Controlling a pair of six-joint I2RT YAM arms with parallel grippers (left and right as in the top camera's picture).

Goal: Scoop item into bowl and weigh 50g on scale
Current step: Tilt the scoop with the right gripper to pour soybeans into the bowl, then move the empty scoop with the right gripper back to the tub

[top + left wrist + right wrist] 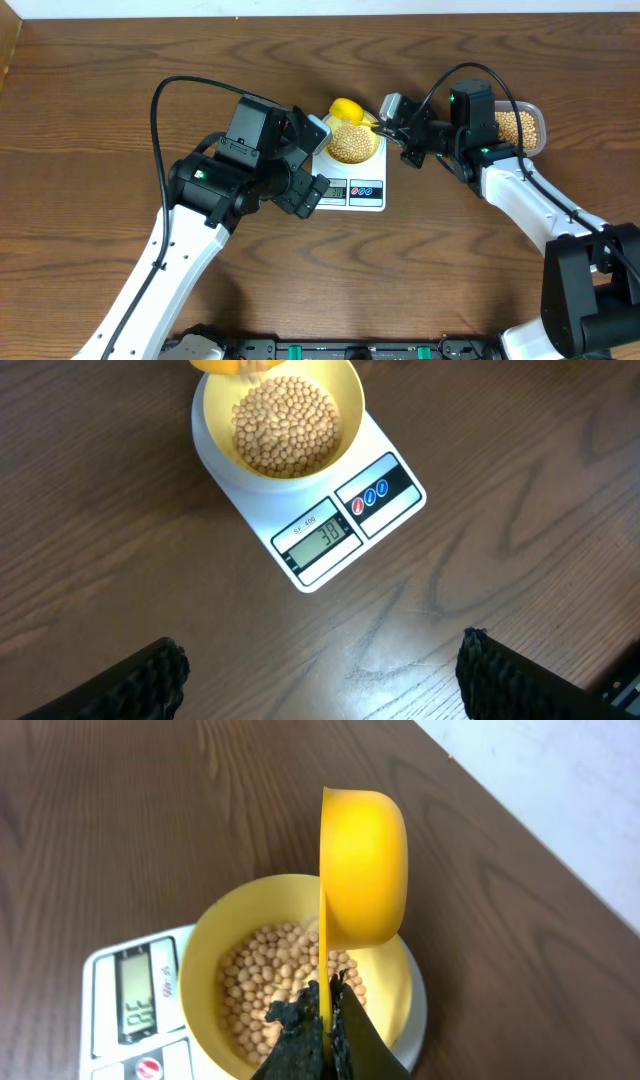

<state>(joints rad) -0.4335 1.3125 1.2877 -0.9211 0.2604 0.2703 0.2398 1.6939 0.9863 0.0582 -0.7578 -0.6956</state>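
The pale-yellow bowl [353, 143] sits on the white scale [350, 188] and holds tan beans [287, 425]. The scale's display [320, 535] reads 38. My right gripper [325, 1010] is shut on the handle of a bright yellow scoop [362, 860], held tipped on its side over the bowl [235, 935]; the scoop also shows in the overhead view [347, 109]. My left gripper [320, 670] is open and empty above bare table, near the scale's display edge. In the overhead view the left gripper [310, 170] sits just left of the scale.
A clear plastic tub of beans [520, 128] stands at the right behind my right arm. The table's far edge [320, 12] runs along the top, with a pale floor beyond it.
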